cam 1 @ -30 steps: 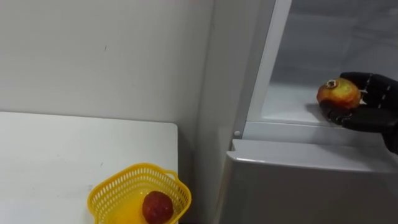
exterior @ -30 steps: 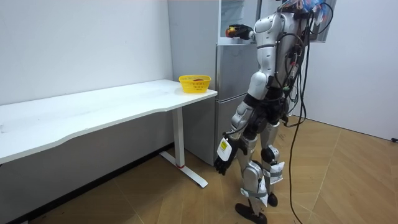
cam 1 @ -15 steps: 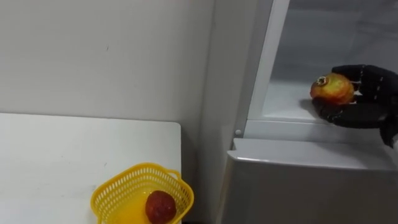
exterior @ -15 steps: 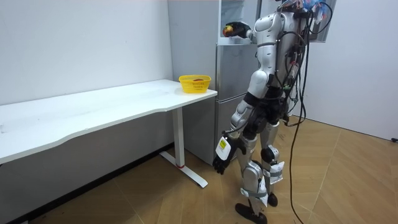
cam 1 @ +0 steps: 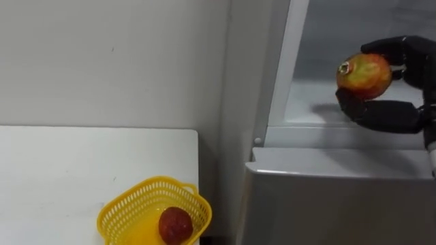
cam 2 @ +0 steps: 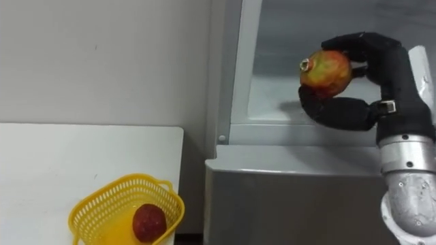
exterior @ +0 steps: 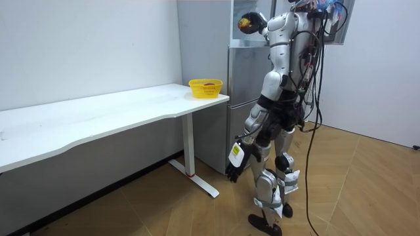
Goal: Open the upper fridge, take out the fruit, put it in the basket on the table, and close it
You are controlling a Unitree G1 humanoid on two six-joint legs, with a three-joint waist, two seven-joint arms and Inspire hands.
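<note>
Fruit (cam 1: pixel 364 75): clasped in my right hand (cam 1: pixel 385 116), held above fridge (cam 1: pixel 327 197) shelf.
Left hand (exterior: pixel 230 173): hangs low.
Basket (cam 1: pixel 126 204): on desk (cam 1: pixel 61 170); I judge fruit goes there next.

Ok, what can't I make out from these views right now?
Fridge: inside above the shelf is cut off by the eye views' top edge.
Fruit: underside and far side hidden by the right hand gripping it.
Basket: bottom cut off by the eye views' lower edge.
Left hand: too small in the room view to judge.
</note>
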